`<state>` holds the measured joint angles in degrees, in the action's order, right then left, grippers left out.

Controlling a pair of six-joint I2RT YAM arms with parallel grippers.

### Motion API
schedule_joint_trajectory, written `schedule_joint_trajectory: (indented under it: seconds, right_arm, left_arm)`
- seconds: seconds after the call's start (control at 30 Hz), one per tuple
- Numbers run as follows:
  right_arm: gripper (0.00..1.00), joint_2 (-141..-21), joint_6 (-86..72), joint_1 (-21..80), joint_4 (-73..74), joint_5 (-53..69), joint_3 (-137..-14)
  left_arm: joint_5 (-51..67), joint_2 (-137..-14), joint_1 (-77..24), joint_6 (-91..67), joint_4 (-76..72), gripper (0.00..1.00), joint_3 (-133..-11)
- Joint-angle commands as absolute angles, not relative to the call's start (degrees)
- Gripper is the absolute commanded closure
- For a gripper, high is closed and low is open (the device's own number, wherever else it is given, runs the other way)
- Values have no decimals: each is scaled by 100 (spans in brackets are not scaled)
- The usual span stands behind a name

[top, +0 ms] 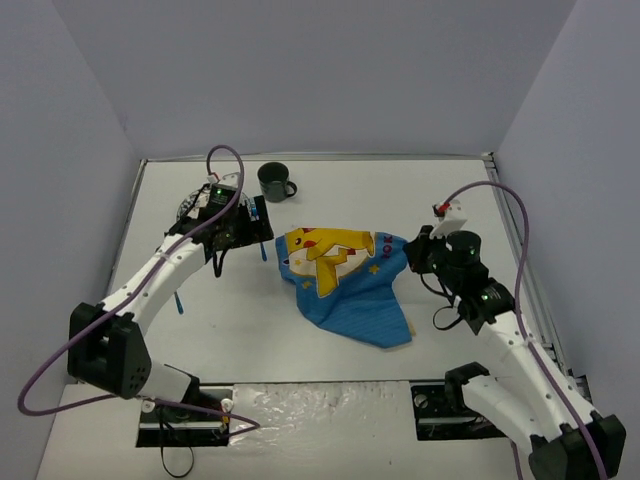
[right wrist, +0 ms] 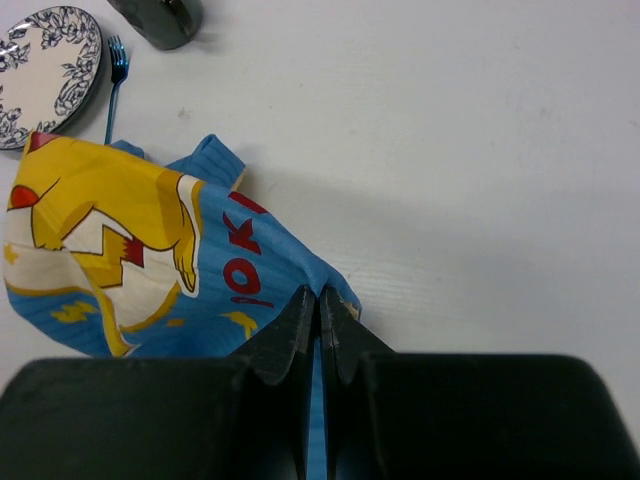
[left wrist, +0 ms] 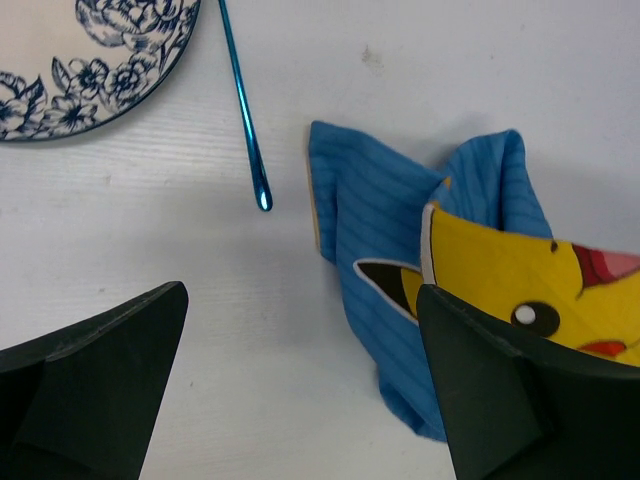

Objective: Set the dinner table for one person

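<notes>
My right gripper [right wrist: 320, 305] is pinched tight on the right edge of the mat [right wrist: 150, 240]. The mat lies crumpled mid-table [top: 420, 200], stretching left from that grip. My left gripper [left wrist: 302, 300], jaws wide and empty, hovers near the mat's left corner, beside the plate [left wrist: 80, 60].

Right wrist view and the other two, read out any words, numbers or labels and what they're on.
"OK": red letters on the blue cartoon cloth mat, part of a longer word cut off by folds.
Top view: the same red print, too small to read.
No text visible on the plate, fork or mug.
</notes>
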<state>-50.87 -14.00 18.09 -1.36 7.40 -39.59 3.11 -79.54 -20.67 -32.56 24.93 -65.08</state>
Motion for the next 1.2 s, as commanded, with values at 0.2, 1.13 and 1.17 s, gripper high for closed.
schedule_joint_trajectory:
  seconds: [0.2, 1.13, 1.17]
  right_arm:
    - [100, -3475, -2284, 1846, -26, 352, -3053]
    - [100, -4115, -1783, 1837, 88, -775, -4130]
    - [100, -4199, -1769, 1837, 88, -859, -4232]
  left_arm:
    - [310, -9541, -2356, -3605, 1807, 4, -7859]
    - [-198, -10735, -2947, -3587, 1996, 100, -8297]
    - [-311, -10444, -2929, -3602, 2011, 100, -8188]
